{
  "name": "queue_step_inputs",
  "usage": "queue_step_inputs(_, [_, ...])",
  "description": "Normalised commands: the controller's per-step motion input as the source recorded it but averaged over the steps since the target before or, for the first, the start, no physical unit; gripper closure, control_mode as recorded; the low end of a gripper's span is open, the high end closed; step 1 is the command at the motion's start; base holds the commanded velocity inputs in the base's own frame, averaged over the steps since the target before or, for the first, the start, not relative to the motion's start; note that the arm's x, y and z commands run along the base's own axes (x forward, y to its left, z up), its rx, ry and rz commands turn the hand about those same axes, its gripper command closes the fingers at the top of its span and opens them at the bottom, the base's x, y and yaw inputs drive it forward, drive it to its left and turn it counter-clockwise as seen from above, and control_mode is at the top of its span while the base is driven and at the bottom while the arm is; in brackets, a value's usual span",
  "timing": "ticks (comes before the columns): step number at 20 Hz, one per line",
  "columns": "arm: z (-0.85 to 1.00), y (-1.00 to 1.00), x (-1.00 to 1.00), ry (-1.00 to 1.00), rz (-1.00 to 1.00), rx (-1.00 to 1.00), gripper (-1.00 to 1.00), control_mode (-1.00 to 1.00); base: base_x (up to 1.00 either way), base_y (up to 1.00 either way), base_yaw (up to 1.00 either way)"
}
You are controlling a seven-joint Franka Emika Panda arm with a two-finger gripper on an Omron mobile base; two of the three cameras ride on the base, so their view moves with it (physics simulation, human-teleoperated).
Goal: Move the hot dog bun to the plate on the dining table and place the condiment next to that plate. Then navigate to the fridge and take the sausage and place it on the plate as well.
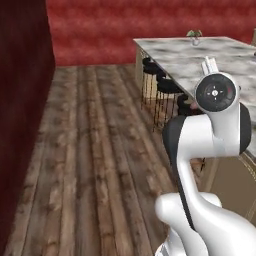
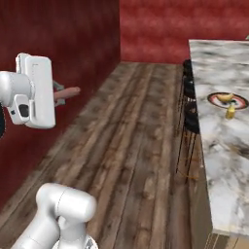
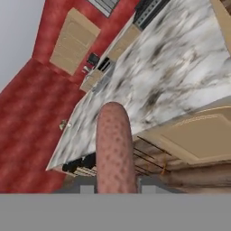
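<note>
jaws closed on the sausage (image 3: pixel 115 149), gripper (image 2: pixel 57 96) held high over the wood floor, well apart from the dining table (image 2: pixel 228 160). sausage sticks straight out past the fingertips, gripped near one end only.

relative to the plate (image 2: pixel 241 101): hot dog bun (image 2: pixel 224 97) lies on it; condiment (image 2: pixel 230 113) stands just beside its near rim, on the table side toward the robot. black stools (image 2: pixel 190 121) line the table edge between robot and plate.

judgement: bun and condiment steps look done; carrying the sausage over is what's left.

risks: long overhang could let the sausage swing or slip from the grip during travel. coming in low toward the plate could knock the upright condiment over, since it stands on the approach side.
</note>
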Motion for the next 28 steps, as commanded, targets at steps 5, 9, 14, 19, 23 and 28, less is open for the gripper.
queue_step_inputs(5, [0.0,0.0,0.0,0.0,0.0,0.0,1.0,1.0,0.98,0.66,-0.6])
queue_step_inputs(9, [0.0,0.0,0.0,0.0,0.0,0.0,1.0,1.0,1.0,0.65,-0.59])
queue_step_inputs(14, [0.0,0.0,0.0,0.0,0.0,0.0,1.0,1.0,1.0,0.67,-0.59])
queue_step_inputs(19, [0.0,0.0,0.0,0.0,0.0,0.0,1.0,1.0,1.0,0.7,-0.56])
queue_step_inputs(23, [0.0,0.0,0.0,0.0,0.0,0.0,1.0,1.0,1.0,0.68,-0.58])
queue_step_inputs(28, [0.0,0.0,0.0,0.0,0.0,0.0,1.0,1.0,0.97,0.66,-0.58])
